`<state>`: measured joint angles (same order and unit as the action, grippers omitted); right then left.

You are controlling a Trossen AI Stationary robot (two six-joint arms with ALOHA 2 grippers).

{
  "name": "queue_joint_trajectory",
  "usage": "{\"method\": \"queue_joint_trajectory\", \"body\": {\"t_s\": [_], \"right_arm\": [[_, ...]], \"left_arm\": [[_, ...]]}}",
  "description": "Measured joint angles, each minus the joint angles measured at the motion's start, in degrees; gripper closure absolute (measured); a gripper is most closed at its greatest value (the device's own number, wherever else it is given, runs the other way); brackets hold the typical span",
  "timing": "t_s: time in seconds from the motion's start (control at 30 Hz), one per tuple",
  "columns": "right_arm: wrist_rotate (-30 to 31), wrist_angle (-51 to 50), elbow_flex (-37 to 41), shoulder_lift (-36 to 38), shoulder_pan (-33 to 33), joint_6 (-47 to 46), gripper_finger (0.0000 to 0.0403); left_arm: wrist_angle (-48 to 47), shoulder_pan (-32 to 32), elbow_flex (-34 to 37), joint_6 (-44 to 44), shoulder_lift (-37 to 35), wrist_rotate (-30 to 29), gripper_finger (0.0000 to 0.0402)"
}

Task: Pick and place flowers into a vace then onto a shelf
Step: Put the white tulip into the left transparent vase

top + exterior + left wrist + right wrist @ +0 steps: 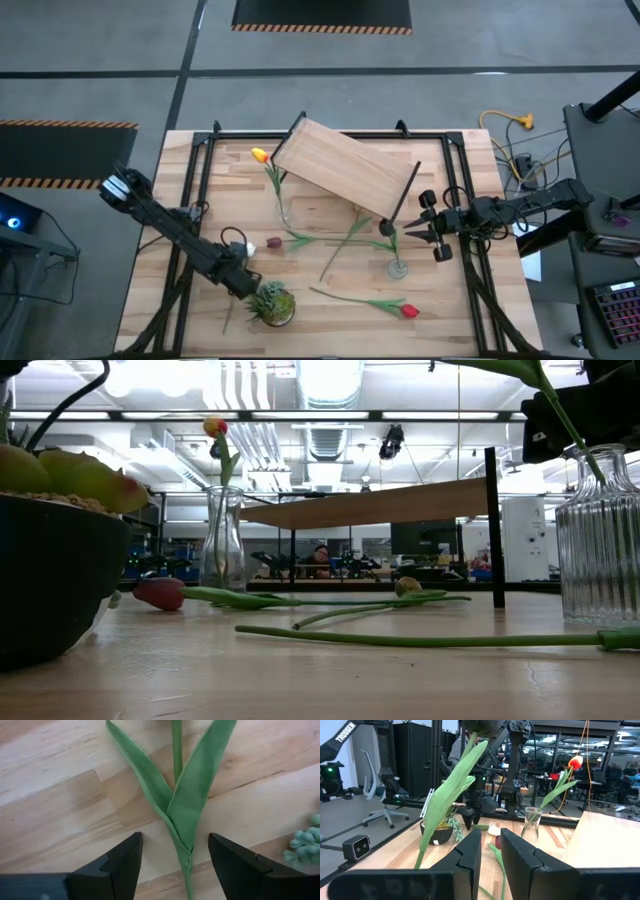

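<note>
Only one word reads clearly here: white capitals "TROSSEN" running along the dark arm link [345, 737] in the upper left of the right wrist view, and nothing else legible shows in any picture.

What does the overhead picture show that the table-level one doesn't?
Only the high view shows both arms whole. The left gripper is beside the potted plant, and the right gripper is by a glass vase. Only the low view shows the room behind the table, with a person in it. Both show the shelf and the yellow tulip standing in the other vase.
</note>
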<state>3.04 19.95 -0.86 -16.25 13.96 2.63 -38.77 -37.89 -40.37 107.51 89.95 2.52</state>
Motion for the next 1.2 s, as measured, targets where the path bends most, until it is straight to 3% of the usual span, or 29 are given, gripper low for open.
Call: {"method": "queue_joint_trajectory", "body": {"t_s": [0.47,0.7,0.93,1.2], "right_arm": [[-0.01,0.01,0.00,-0.02,0.02,-0.02,0.0339],[-0.01,0.01,0.00,-0.02,0.01,-0.02,0.0339],[-0.02,0.03,0.00,-0.01,0.02,-0.02,0.0339],[-0.03,0.12,0.00,0.00,0.02,-0.02,0.0339]], "left_arm": [[-0.61,-0.09,1.62,-0.31,-3.80,0.62,0.0320],[-0.24,-0.07,1.67,-4.79,-4.12,0.62,0.0390],[-8.70,-0.10,-2.05,-8.96,-7.60,0.26,0.0396],[-16.72,-0.09,-6.54,-11.69,-14.08,-5.59,0.0398]]}}
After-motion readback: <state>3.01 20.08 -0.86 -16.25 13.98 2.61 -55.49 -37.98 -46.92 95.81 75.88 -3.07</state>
